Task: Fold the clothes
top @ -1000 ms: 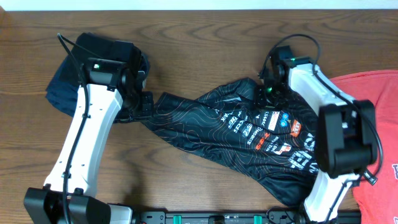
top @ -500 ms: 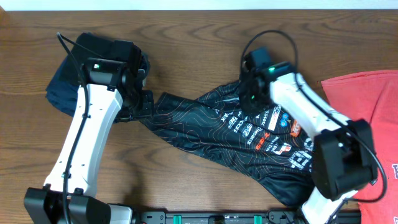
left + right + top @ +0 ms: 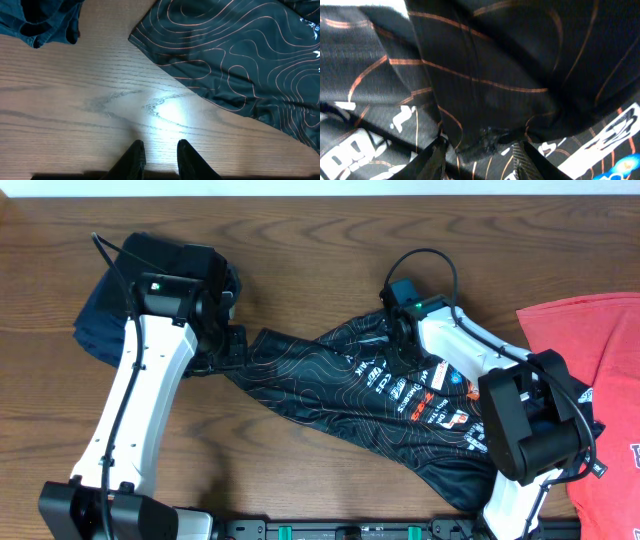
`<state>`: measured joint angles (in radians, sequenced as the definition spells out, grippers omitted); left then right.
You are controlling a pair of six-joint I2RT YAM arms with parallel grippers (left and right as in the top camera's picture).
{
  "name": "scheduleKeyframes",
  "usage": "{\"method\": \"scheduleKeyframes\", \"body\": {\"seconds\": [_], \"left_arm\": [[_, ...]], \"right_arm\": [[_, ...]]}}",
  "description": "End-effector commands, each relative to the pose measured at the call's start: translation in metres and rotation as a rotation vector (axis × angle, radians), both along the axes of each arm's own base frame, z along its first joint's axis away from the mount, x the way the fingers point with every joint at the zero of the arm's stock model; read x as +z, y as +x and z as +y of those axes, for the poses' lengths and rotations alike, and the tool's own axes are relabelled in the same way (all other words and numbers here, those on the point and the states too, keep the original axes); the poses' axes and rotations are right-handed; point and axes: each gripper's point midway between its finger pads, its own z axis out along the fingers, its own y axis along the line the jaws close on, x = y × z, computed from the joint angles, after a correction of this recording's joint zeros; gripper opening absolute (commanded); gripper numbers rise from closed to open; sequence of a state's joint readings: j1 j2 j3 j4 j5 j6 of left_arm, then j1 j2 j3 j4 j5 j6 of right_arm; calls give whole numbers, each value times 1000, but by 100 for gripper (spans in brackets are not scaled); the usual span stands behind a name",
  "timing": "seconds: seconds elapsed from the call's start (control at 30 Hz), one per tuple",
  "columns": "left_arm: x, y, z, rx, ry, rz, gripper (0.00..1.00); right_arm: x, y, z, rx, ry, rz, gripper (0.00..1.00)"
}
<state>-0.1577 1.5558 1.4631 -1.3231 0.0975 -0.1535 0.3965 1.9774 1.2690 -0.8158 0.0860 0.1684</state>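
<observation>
Overhead, the right gripper has swung from upper right toward frame centre, closing on a fold of the black jersey, which sprawls mid-frame; a fold seems under way. The left gripper hangs narrowly parted and empty over the table. White sponsor logos sit centre-right, probably too small to read; the coral-red T-shirt lies at the right edge

I am seeing three pieces of clothing lying on one table: one black jersey, one red T-shirt and one dark blue cloth. Two arms are hanging over them, one left arm and one right arm.
</observation>
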Motion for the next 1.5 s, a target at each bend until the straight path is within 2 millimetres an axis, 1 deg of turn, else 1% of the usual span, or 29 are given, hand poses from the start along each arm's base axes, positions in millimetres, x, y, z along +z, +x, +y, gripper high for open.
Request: {"method": "scheduleKeyframes", "body": {"seconds": [0.0, 0.2, 0.4, 0.47, 0.5, 0.6, 0.67, 0.73, 0.8, 0.9, 0.93, 0.97, 1.03, 1.1, 1.13, 1.2, 1.27, 1.3, 1.37, 1.47], "left_arm": [[0, 0, 3, 2, 13, 1, 24], [0, 0, 3, 2, 13, -1, 25], [0, 0, 3, 2, 13, -1, 25], [0, 0, 3, 2, 13, -2, 25], [0, 0, 3, 2, 13, -2, 25], [0, 0, 3, 2, 13, -2, 25], [0, 0, 4, 2, 14, -2, 25], [0, 1, 7, 4, 33, -5, 25], [0, 2, 10, 6, 50, -11, 25], [-2, 6, 9, 11, 46, -26, 25], [-5, 8, 8, 12, 40, -30, 30], [-9, 9, 6, 13, 29, -31, 30], [-21, 10, 1, 11, 2, -31, 34], [-35, 9, -5, 14, -30, -25, 41], [-42, 9, -5, 28, -36, -21, 44], [-57, 9, -5, 48, -37, -23, 49], [-73, 10, -5, 49, -39, -35, 55], [-81, 12, -6, 48, -42, -45, 56], [-96, 15, -5, 48, -41, -68, 63], [-116, 21, -4, 35, -37, -106, 69]], "right_arm": [[-4, 2, -9, -31, -44, -20, 41], [-3, 16, -11, -55, -47, -78, 33], [-2, 17, -12, -63, -52, -84, 20], [-2, 18, -14, -64, -59, -87, 4], [-2, 18, -14, -64, -60, -87, 1], [2, 19, -18, -66, -80, -102, 1], [12, 20, -23, -72, -102, -119, 1], [30, 24, -30, -100, -110, -160, 1], [55, 31, -36, -144, -89, -223, 1], [97, 41, -47, -260, -19, -335, 1], [110, 44, -49, -289, 20, -369, 1], [126, 47, -48, -308, 74, -407, 1], [150, 51, -47, -319, 157, -464, 1], [167, 54, -46, -322, 214, -507, 1], [172, 55, -45, -320, 229, -521, 1], [177, 56, -44, -318, 237, -538, 1], [177, 56, -43, -317, 237, -539, 1], [177, 56, -44, -318, 236, -538, 1], [177, 57, -44, -319, 236, -540, 1], [178, 58, -44, -318, 239, -545, 1]]}}
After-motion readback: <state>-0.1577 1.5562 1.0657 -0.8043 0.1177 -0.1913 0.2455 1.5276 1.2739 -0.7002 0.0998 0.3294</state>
